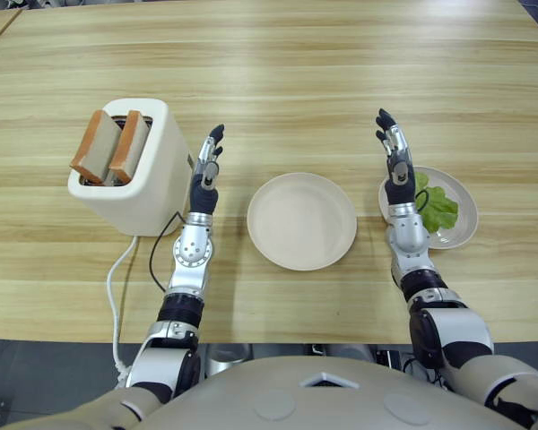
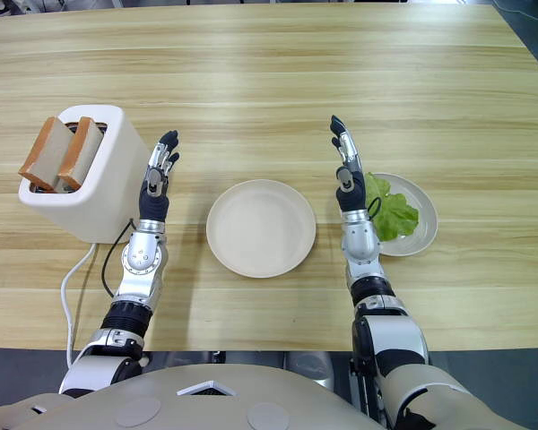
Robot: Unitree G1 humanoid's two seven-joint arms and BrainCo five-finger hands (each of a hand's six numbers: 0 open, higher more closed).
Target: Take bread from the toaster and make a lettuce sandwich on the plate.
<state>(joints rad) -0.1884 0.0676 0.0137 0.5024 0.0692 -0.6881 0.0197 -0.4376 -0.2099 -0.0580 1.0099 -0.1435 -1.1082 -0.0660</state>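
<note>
first step: left hand and right hand spread, empty; next i lift bread (frame's left) from toaster.

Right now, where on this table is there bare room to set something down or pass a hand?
Bare wood: the far half of the table, beyond the toaster. The middle plate is empty. Crowded: left hand close beside the toaster, right hand at the lettuce dish.
</note>
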